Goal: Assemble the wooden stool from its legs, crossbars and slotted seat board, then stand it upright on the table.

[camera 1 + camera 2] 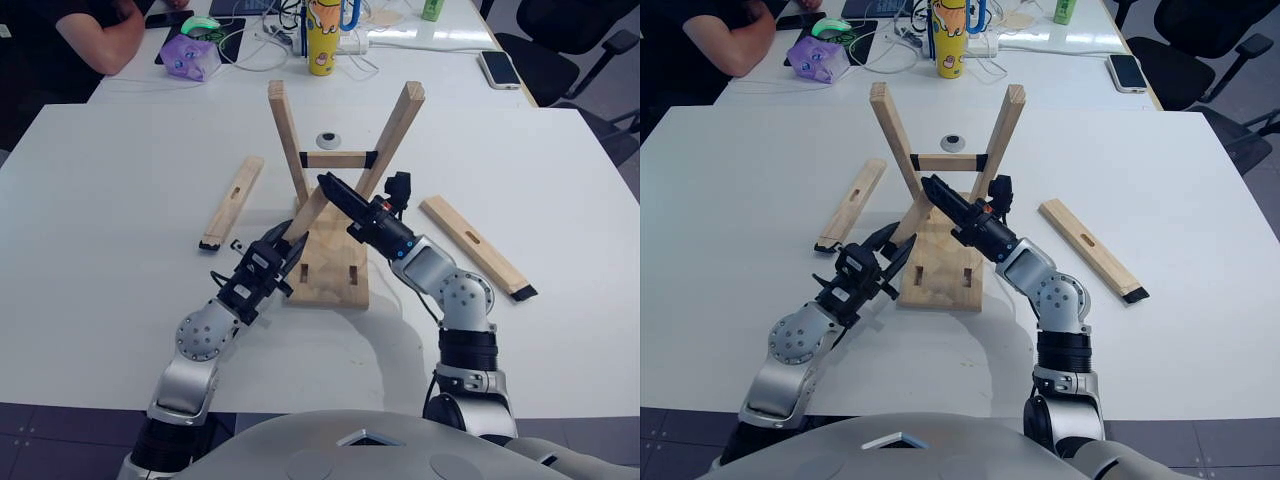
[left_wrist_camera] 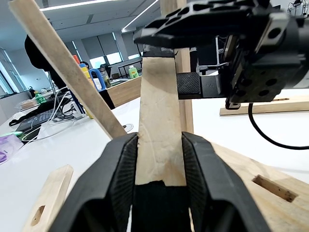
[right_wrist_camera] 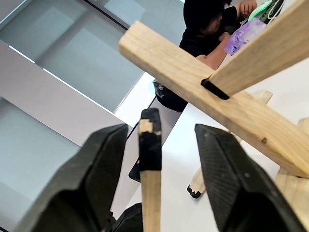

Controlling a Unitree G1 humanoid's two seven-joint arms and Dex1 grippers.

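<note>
White table (image 1: 120,200) carries the seat board (image 1: 335,275) lying flat, slots up, presumably so parts can be pressed down into it. A V-shaped frame braced by a crossbar (image 1: 338,159) rises from it. The left gripper (image 1: 285,250) comes in low, its fingers (image 2: 120,169) pinching a loose crossbar by one black-taped end, likely holding it out for the right gripper. The right gripper (image 1: 330,185) reaches forward, elbow bent, fingers (image 3: 227,169) spread around that crossbar, seemingly not touching it. Loose slotted bars (image 1: 232,200) lie flat at either side.
</note>
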